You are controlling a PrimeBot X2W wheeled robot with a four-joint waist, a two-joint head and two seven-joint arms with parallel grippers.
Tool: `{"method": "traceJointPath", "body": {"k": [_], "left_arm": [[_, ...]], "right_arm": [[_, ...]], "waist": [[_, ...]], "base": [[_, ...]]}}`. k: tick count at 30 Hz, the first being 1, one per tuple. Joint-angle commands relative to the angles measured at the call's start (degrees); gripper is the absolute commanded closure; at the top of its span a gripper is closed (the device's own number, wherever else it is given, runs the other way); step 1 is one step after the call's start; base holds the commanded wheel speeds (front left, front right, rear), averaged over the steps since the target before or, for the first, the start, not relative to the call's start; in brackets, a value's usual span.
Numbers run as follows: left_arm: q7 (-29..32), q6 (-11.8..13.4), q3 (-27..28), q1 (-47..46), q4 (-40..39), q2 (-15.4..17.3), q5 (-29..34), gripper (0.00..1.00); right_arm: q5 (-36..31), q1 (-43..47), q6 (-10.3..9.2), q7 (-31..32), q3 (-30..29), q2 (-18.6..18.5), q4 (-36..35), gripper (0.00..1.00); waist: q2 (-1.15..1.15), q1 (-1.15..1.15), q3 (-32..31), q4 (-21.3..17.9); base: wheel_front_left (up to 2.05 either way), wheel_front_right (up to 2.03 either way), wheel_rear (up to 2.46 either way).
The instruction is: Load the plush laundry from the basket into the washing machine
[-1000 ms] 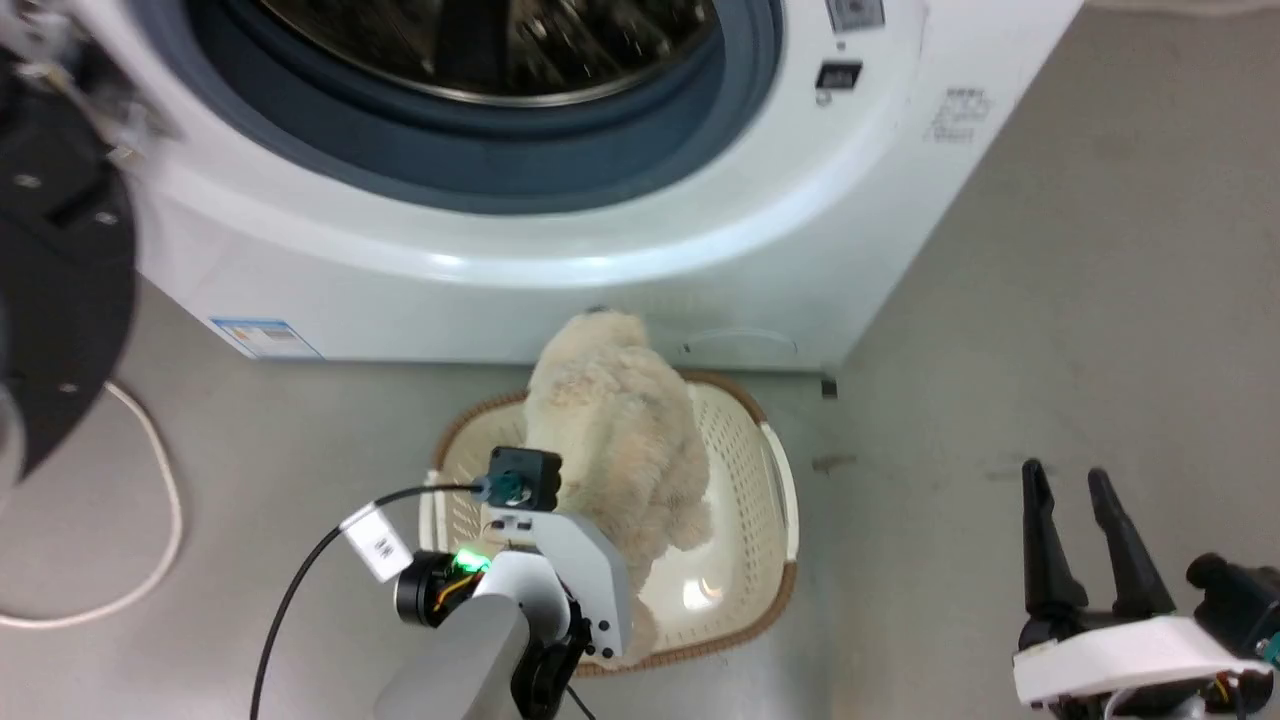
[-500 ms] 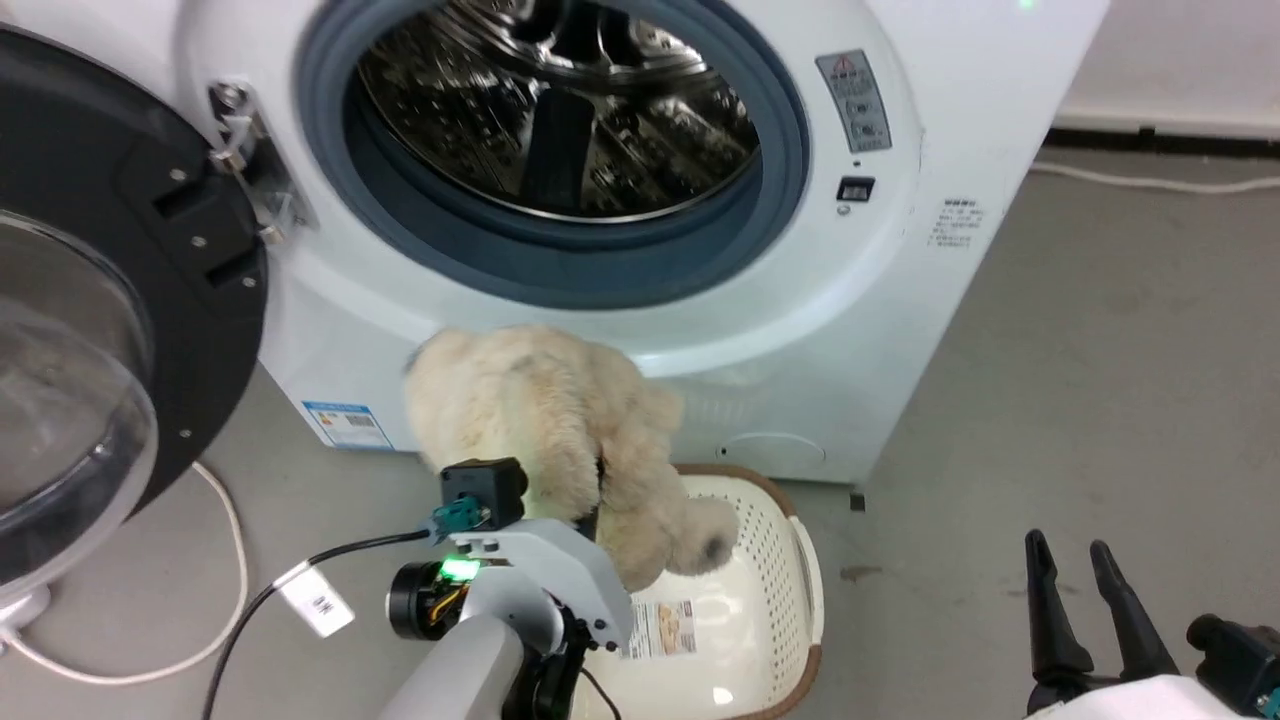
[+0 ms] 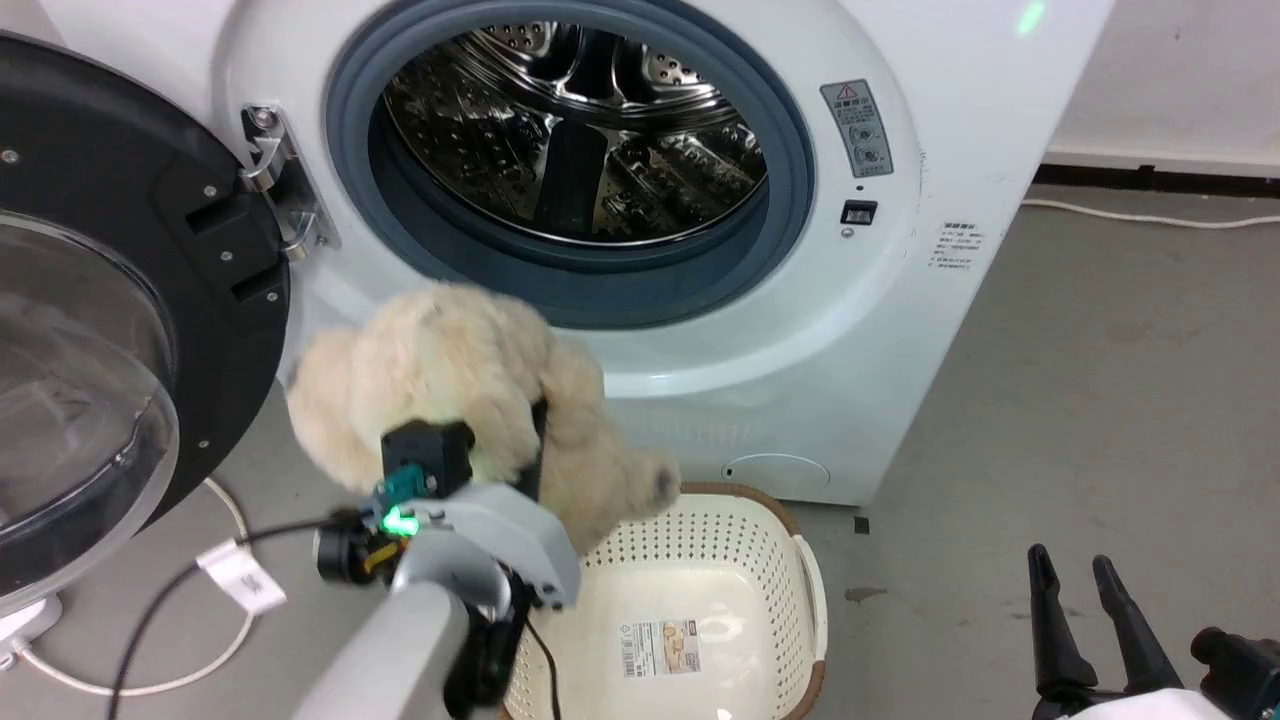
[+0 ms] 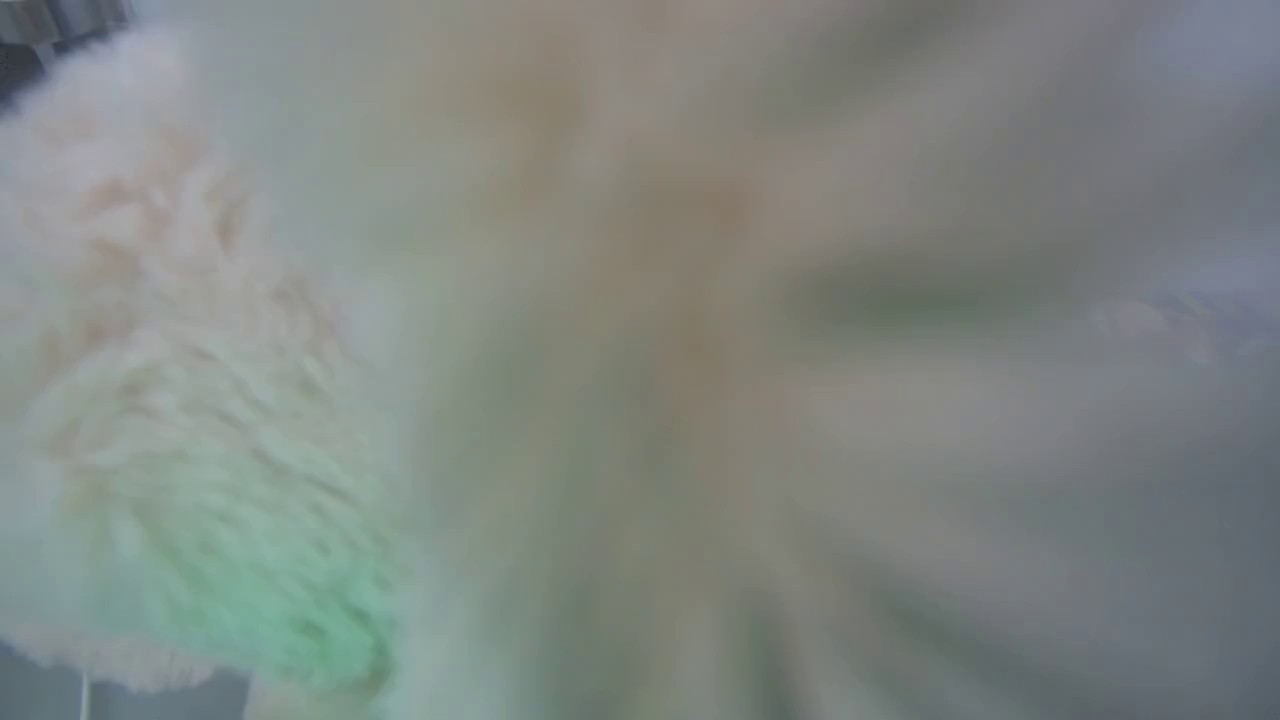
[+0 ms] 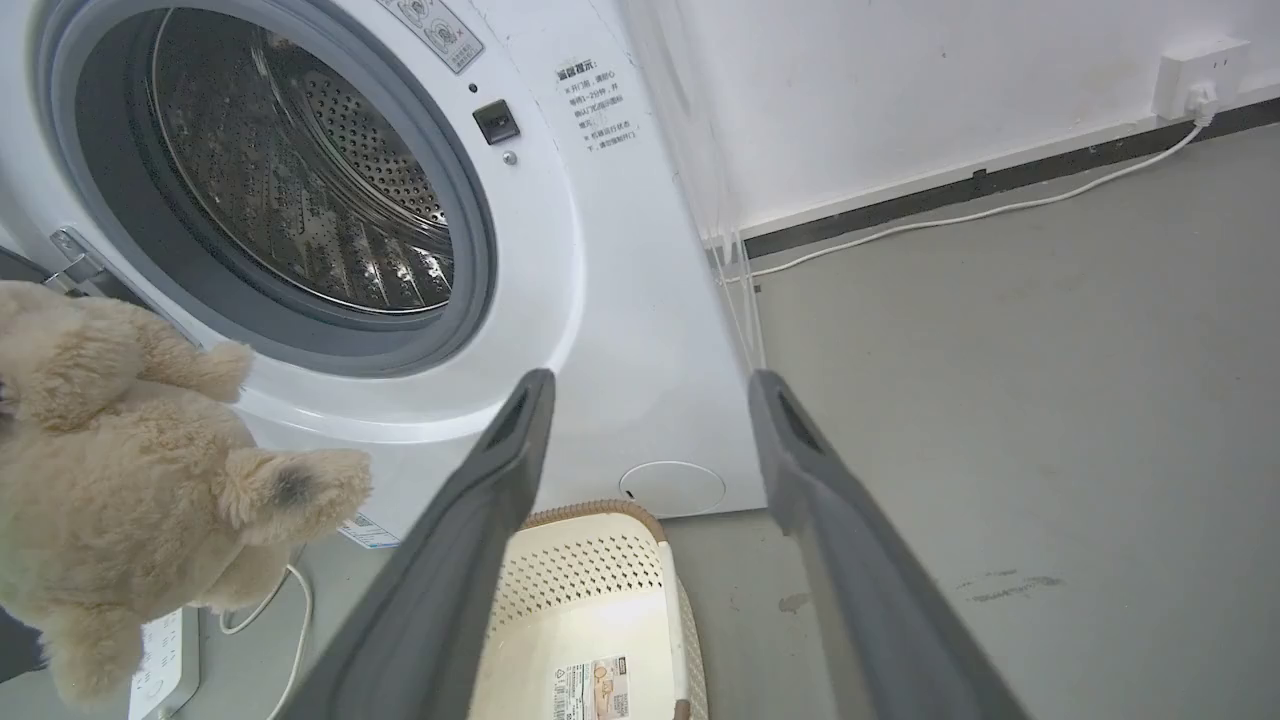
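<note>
Grey concrete floor (image 3: 1100,400) runs out before the white washing machine (image 3: 900,330) in the head view. Its black-rimmed clear door (image 3: 200,250) is swung wide to the left, baring the grey-blue gasket (image 3: 600,290) and the perforated steel drum (image 3: 640,130). The left gripper (image 3: 515,440) is clamped on the plush laundry (image 3: 440,350), one dark finger (image 3: 540,450) showing against the fur. It holds the plush in the air in front of the machine's panel, just below the gasket and up and to the left of the basket (image 3: 740,520). The basket sits on the floor against the washer's foot, with a label sticker (image 3: 662,648) showing on its bottom. At the lower right the right gripper (image 3: 1068,558) has its fingers spread and grips nothing.

Seen from the left wrist, blurred cream fur of the plush laundry (image 4: 200,400) presses close to the lens, tinged green at the lower left.

From the right wrist, the right gripper (image 5: 650,385) has its two fingers well apart, framing the washer's lower corner and the basket (image 5: 590,570). The plush laundry (image 5: 120,480) hangs at the left, below the drum opening. A white cable (image 5: 1000,205) trails along the wall (image 5: 900,90) to a socket (image 5: 1195,65).
</note>
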Motion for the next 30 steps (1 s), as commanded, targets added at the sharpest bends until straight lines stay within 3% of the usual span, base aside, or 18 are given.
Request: {"method": "traceJointPath", "body": {"k": [1,13,30], "left_arm": [[-0.02,-0.07,-0.17,-2.15,-0.76,0.66,0.78,1.00],[-1.98,-1.90,-0.83,-13.02,2.36,3.49,5.08,1.00],[-9.04,-2.85,3.92,-28.92,14.41,0.37,3.73,1.00]], "right_arm": [[0.03,0.94,0.05,-0.15,-0.08,-0.10,-0.34,0.00],[0.03,-0.49,0.05,-0.32,-0.43,-0.10,-1.03,0.00],[-0.94,-5.60,0.05,0.11,-0.32,-0.10,-2.91,0.00]], "waist": [[0.00,0.00,0.29,-0.08],[0.00,0.00,4.37,-1.12],[0.00,0.00,14.59,-3.88]], "base": [[0.00,0.00,0.00],[0.00,0.00,0.00],[0.00,0.00,0.00]]}}
